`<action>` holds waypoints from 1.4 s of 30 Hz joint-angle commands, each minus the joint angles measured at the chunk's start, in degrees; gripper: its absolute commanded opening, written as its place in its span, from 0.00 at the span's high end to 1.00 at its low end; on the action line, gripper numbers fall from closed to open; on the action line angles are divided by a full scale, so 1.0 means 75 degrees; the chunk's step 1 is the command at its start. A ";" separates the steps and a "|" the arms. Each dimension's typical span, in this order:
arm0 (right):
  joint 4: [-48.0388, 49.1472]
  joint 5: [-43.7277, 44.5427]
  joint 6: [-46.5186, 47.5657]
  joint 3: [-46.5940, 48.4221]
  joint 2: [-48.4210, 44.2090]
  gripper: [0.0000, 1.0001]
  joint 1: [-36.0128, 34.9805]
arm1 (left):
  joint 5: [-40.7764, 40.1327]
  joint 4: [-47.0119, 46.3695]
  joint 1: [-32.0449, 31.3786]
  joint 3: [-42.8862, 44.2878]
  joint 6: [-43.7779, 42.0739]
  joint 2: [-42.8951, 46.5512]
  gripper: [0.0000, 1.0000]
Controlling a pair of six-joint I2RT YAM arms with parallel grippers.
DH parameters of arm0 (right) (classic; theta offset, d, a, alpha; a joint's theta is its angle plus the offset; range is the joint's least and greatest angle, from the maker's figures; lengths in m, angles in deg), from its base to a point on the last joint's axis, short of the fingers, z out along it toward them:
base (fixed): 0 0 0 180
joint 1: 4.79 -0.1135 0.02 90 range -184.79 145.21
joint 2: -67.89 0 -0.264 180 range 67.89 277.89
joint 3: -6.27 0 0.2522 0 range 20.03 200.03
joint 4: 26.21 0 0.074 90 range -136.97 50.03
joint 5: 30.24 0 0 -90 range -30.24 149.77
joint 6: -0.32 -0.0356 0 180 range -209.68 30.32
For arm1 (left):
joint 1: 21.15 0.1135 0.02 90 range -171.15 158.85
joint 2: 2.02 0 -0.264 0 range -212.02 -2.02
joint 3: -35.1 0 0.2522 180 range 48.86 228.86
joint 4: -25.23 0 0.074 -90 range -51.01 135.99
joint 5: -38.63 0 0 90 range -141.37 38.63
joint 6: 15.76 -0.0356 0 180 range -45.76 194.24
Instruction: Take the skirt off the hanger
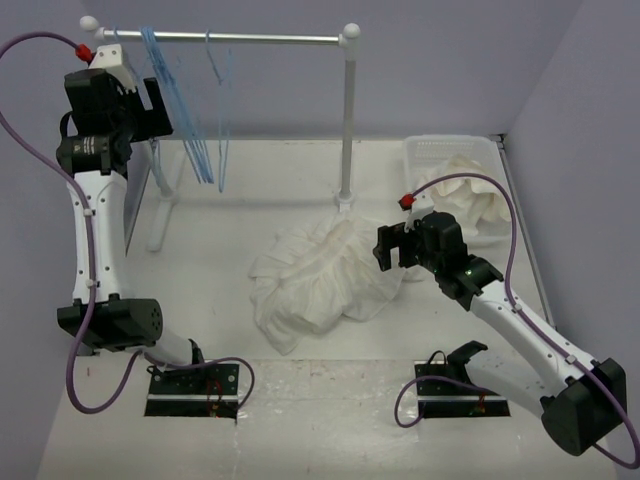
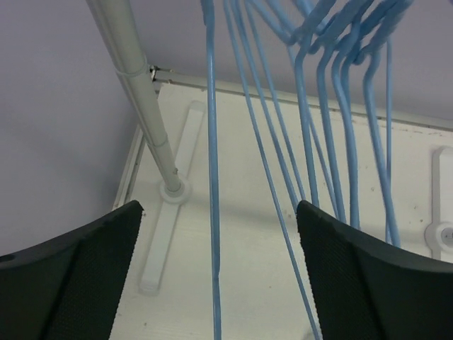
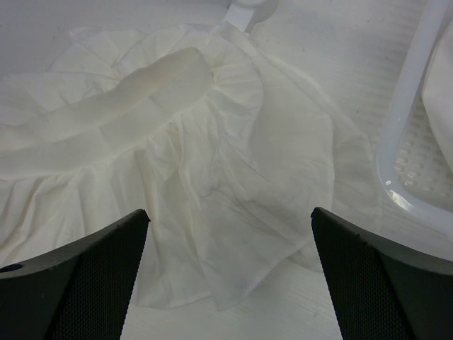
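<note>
The white gathered skirt [image 1: 320, 275] lies in a heap on the table, off any hanger; it fills the right wrist view [image 3: 191, 163]. Several light-blue wire hangers [image 1: 205, 120] hang bare on the rack rail [image 1: 250, 38]; they show close in the left wrist view [image 2: 212, 177]. My left gripper [image 1: 165, 105] is raised beside the hangers, open, with hanger wires between its fingers [image 2: 78, 276] but not clamped. My right gripper [image 1: 395, 248] is open and empty, just above the skirt's right edge.
The rack's upright post [image 1: 348, 120] stands behind the skirt, its left post [image 2: 141, 106] and foot by the left wall. A clear plastic bin [image 1: 450, 155] at back right holds a creamier off-white cloth [image 1: 470, 195]. Walls close in on both sides.
</note>
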 commanded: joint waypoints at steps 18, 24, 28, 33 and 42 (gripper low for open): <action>0.0069 -0.0414 -0.0029 0.0224 -0.0202 0.01 -0.0001 | 0.2518 -0.0325 -0.0251 0.0366 0.1013 0.1211 0.00; 0.0057 -0.0403 -0.0052 0.0236 -0.0191 0.01 -0.0001 | 0.2309 -0.0513 -0.1213 0.0447 0.1143 0.0778 0.00; 0.0057 -0.0367 -0.0064 0.0213 -0.0237 0.01 -0.0001 | 0.1758 -0.0489 -0.1612 0.0412 0.1248 0.0567 0.00; 0.0034 -0.0320 -0.0064 0.0189 -0.0272 0.01 -0.0001 | 0.0387 -0.0325 -0.1624 0.0412 0.1237 0.0578 0.00; 0.0010 -0.0250 -0.0052 0.0213 -0.0167 0.01 -0.0001 | -0.0059 -0.0196 -0.1624 0.0483 0.0745 0.0660 0.00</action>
